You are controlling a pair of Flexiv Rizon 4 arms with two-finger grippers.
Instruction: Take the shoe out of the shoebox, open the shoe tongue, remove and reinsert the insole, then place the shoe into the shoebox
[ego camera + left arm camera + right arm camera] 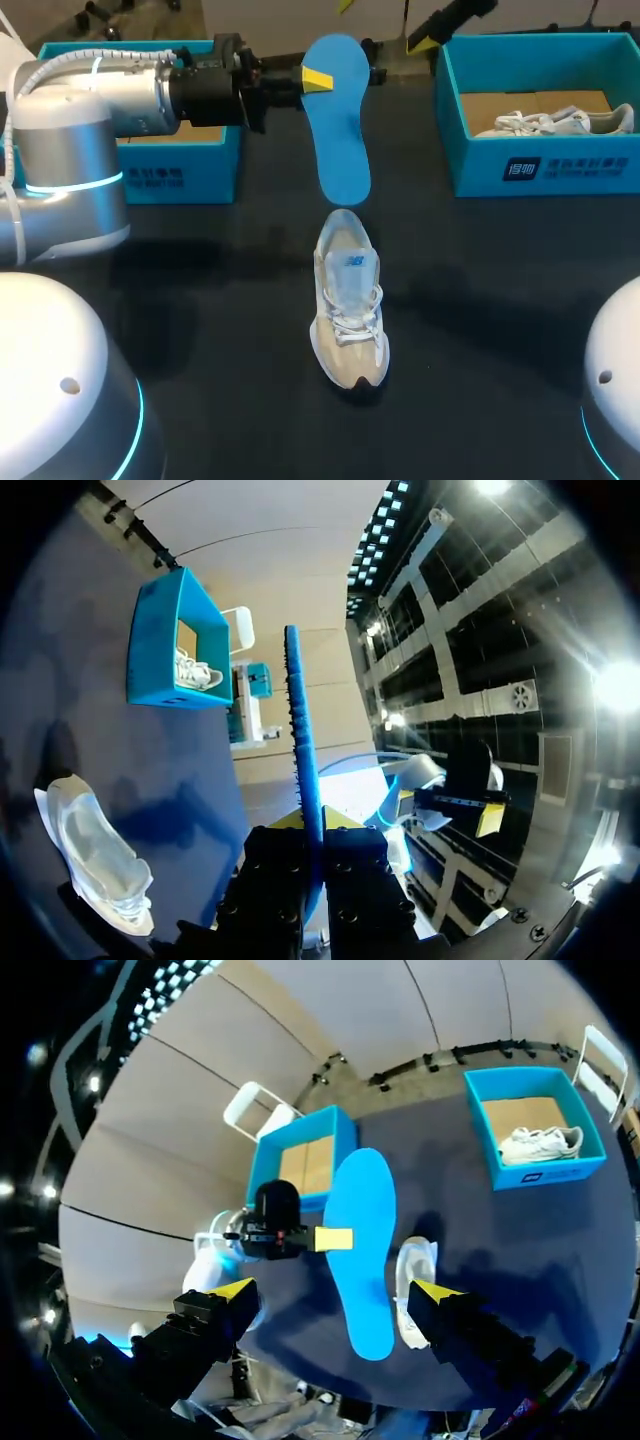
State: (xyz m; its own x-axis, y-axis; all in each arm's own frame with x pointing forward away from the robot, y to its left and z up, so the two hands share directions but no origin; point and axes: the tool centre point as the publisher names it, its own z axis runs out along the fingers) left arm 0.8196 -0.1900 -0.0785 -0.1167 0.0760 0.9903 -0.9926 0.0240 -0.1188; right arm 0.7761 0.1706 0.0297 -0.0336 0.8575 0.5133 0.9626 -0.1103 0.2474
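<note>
A beige and white sneaker (350,310) stands on its sole mid-table, toe toward the near edge; it also shows in the left wrist view (90,850) and the right wrist view (413,1278). My left gripper (316,78) is shut on a blue insole (340,120), held in the air just beyond the shoe's heel. Seen edge-on, the insole (300,720) rises from between the shut fingers of the left gripper (320,830). High above the table, my right gripper (335,1290) is open and empty, looking down on the insole (362,1250).
A blue shoebox (160,165) sits at the back left, behind my left arm. Another blue shoebox (545,165) at the back right holds a second white sneaker (555,122). The dark table surface (500,300) spreads around the shoe.
</note>
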